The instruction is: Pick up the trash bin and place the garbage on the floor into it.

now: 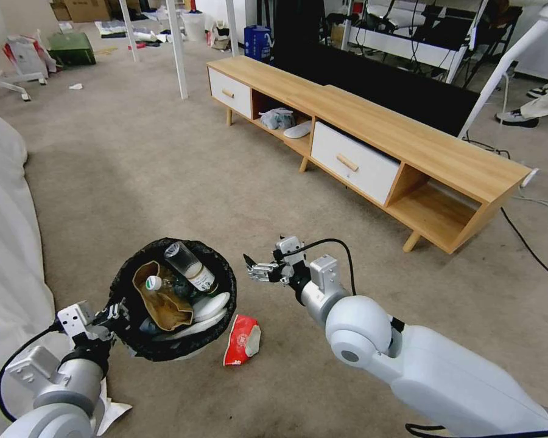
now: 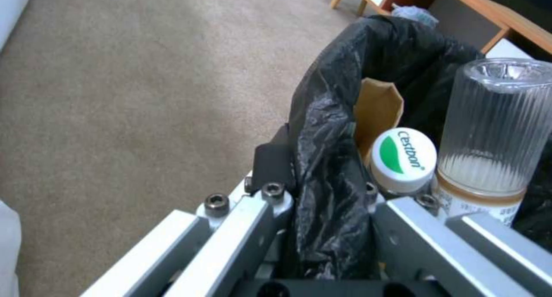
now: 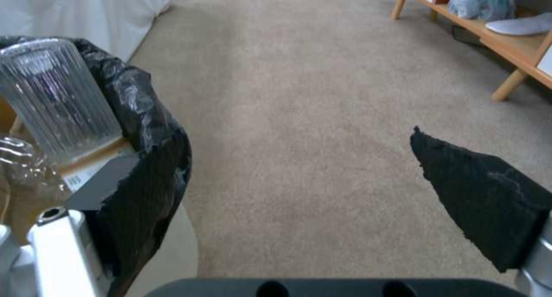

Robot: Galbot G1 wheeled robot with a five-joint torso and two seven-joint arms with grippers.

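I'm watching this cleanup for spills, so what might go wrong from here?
The left gripper holds the trash bin only by its bag-lined rim, so the full bin may tilt or slip. A bottle sticks up above the rim and might tip out. The red-white packet lies on the floor against the bin, so the open right gripper may bump the bin reaching for it.

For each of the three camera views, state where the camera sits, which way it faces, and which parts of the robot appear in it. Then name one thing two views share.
Head view: on the head, facing forward and down at the floor; both arms show, the left gripper on the trash bin, the right gripper open beside it.
Left wrist view: on the left wrist, facing the bin rim clamped between its fingers.
Right wrist view: on the right wrist, facing across the carpet past its spread fingers.
Shared: the ribbed clear bottle shows in all three.
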